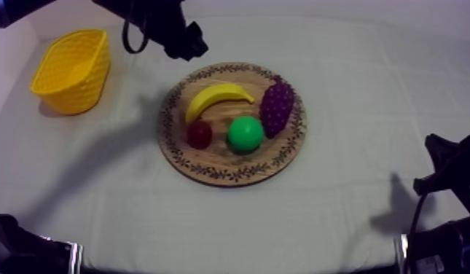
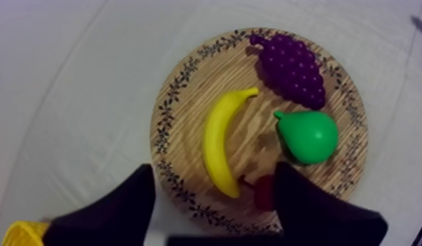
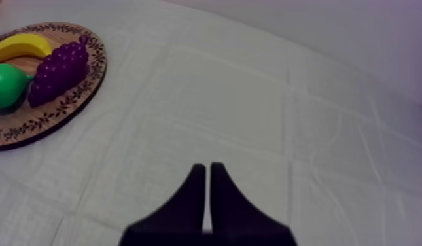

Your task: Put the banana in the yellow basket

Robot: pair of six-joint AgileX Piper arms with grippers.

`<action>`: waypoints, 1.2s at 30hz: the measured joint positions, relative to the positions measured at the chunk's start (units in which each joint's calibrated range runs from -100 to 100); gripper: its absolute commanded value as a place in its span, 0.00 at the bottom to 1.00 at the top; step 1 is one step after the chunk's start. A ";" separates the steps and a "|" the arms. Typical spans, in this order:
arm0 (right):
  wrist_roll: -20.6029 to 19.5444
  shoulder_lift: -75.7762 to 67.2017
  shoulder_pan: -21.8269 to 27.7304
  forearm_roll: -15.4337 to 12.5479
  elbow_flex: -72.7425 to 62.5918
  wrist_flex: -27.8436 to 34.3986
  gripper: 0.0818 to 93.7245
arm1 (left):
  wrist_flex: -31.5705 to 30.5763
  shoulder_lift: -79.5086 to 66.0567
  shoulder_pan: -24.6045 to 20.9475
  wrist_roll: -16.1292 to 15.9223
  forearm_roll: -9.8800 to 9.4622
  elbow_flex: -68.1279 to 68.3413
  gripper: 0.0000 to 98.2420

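Note:
The yellow banana lies curved on the far left part of the round wooden board. My left gripper hangs high above the board's left part. In the left wrist view its fingers stand open and apart over the board, with the banana below the gap, untouched. The yellow basket sits at the far left. My right gripper is shut on nothing, low at the right.
On the board with the banana are purple grapes, a green pear and a small red fruit, the last close to the banana's lower end. Bare cloth stretches between board and basket.

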 measured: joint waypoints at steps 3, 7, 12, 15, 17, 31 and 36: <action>0.00 0.00 -0.03 0.00 0.00 0.00 0.01 | 1.24 0.96 -0.16 -0.17 -0.06 -1.76 0.79; 0.00 0.00 -0.08 0.00 0.00 0.00 0.01 | 2.03 2.70 -0.38 -0.18 -0.12 -2.48 0.80; 0.00 0.00 -0.08 0.00 0.00 0.00 0.01 | 2.04 5.97 -0.86 -0.22 0.08 -3.05 0.81; 0.00 0.00 -0.08 0.00 0.00 0.00 0.01 | 2.10 8.41 -0.98 -0.30 0.13 -3.65 0.82; 0.00 0.00 -0.08 0.00 0.00 0.00 0.01 | 2.07 10.15 -1.07 -0.36 0.25 -4.20 0.82; 0.00 0.00 -0.08 0.00 0.00 0.00 0.01 | 2.76 28.01 -0.98 -1.70 1.52 -12.19 0.82; 0.00 0.00 -0.08 0.00 0.00 0.00 0.01 | 4.37 32.98 -1.02 -1.89 1.52 -15.94 0.81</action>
